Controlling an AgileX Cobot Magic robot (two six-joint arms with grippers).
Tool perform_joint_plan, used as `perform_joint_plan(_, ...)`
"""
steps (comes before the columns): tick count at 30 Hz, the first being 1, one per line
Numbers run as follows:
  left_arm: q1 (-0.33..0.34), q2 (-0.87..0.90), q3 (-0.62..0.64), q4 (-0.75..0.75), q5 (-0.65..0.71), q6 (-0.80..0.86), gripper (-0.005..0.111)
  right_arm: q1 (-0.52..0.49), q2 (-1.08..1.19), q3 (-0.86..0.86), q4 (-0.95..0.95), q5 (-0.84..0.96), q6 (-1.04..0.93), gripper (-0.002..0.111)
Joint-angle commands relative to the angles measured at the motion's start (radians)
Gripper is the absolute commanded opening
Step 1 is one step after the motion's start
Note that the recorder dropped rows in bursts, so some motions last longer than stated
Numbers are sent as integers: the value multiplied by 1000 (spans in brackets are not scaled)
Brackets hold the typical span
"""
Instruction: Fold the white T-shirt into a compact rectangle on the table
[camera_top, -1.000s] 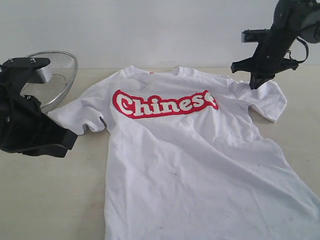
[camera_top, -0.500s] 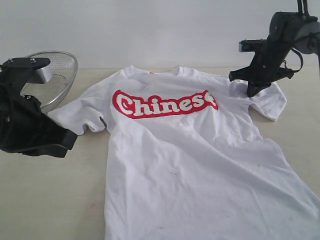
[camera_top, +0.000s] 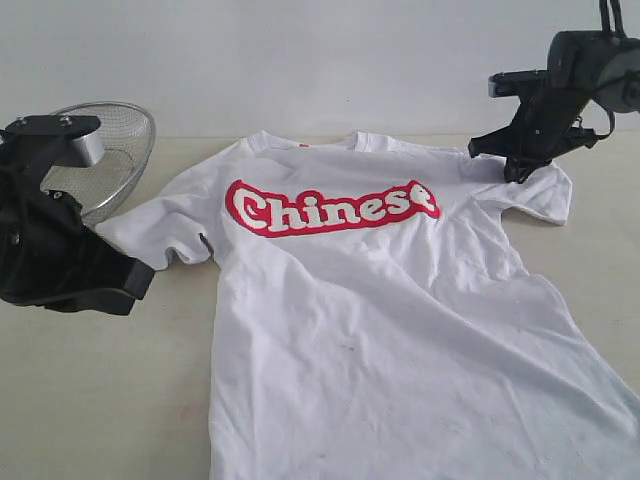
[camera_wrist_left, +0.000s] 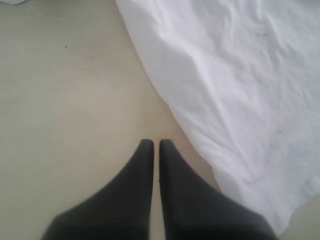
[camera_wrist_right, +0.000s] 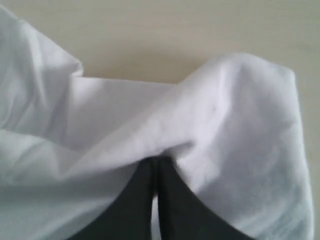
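Observation:
The white T-shirt (camera_top: 380, 320) lies face up on the table (camera_top: 100, 400), its red "Chinese" lettering across the chest. My right gripper (camera_top: 516, 176) stands at the shirt's right sleeve, shut on a pinch of that sleeve's cloth. In the right wrist view the white T-shirt (camera_wrist_right: 240, 125) bunches up around the closed tips of the right gripper (camera_wrist_right: 157, 161). My left gripper (camera_top: 145, 278) is held well above the table beside the left sleeve. In the left wrist view the left gripper (camera_wrist_left: 156, 145) is shut and empty over bare table (camera_wrist_left: 65, 100), close to the shirt's edge (camera_wrist_left: 240, 90).
A wire-mesh metal basket (camera_top: 115, 150) sits tilted at the back left, behind the left arm. A pale wall runs along the table's far edge. Bare tabletop (camera_wrist_right: 175, 35) lies beyond the right sleeve.
The right gripper has moved rightward and farther back with the sleeve, pulling the shoulder cloth flatter so the end of the lettering shows fully. The left arm has not moved.

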Motion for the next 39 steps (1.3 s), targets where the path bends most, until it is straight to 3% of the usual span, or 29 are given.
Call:
perform_joint_plan(1,-4,-7,4,3,1,1,4,-62,12,2,-27,7,6,0)
perform_joint_plan(18,-4,-7,4,3,-2,1,4,-120,12,2,-19,9,-17,0)
perform_joint_plan(26,-4,-7,4,3,-4,1,4,-120,-73,2,254,-17,-62,0)
perform_joint_plan(35,-4,4,4,-14,16,9,4,-120,-242,23,450,210,-96,0)
perform_joint_plan(39,-4,8,7,-103,52,85,4,-101,-331,88,465,219,-89,0)
